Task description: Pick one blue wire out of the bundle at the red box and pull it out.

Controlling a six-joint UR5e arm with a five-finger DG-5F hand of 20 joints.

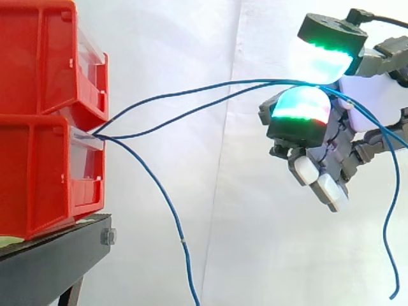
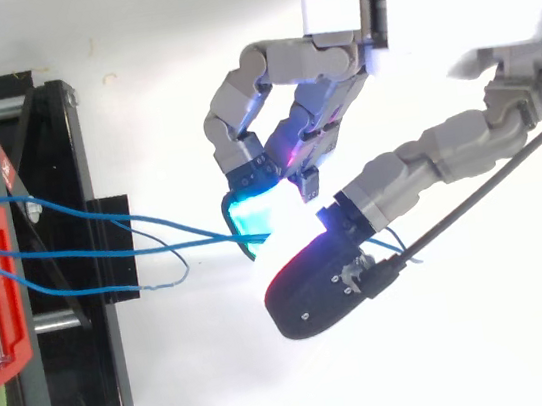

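At right of the side view, upper half: hand (image 1: pixel 366 95), coming in from the right edge. Fingers (image 1: pixel 299 113) curled, two glowing pads pressed one over the other, clamped on wires (image 1: pixel 271 81).

At left of that frame: red box (image 1: pixel 38 182), lower of two stacked bins, on black stand (image 1: pixel 51 258); second bin (image 1: pixel 38 57) on top. Wires issuing from the front of the red box, at the seam under the second bin.

Between box and hand: two blue strands, spread apart mid-span, converging at the pads; both apparently in the pinch, not one alone. Long axis near level, rising a little from lower left to upper right. Same line in the top view, left edge to centre, ending at the cyan pad. Fairly straight, little sag.

Below, centre of the side view: third strand (image 1: pixel 164 197), not held, drooping from the same exit to the bottom edge. In the top view, short strand (image 2: pixel 121 288) ending in a curl just past the stand, apart from the fingers.

At far right of the side view: slack (image 1: pixel 385 239) hanging down beyond the hand.

Governing relation: box to the left of the fingers, wire axis pointing straight from box to pads. Judged: pull best made rightward in frame, along that axis, away from the box; sideways drag likely to snag the neighbours.
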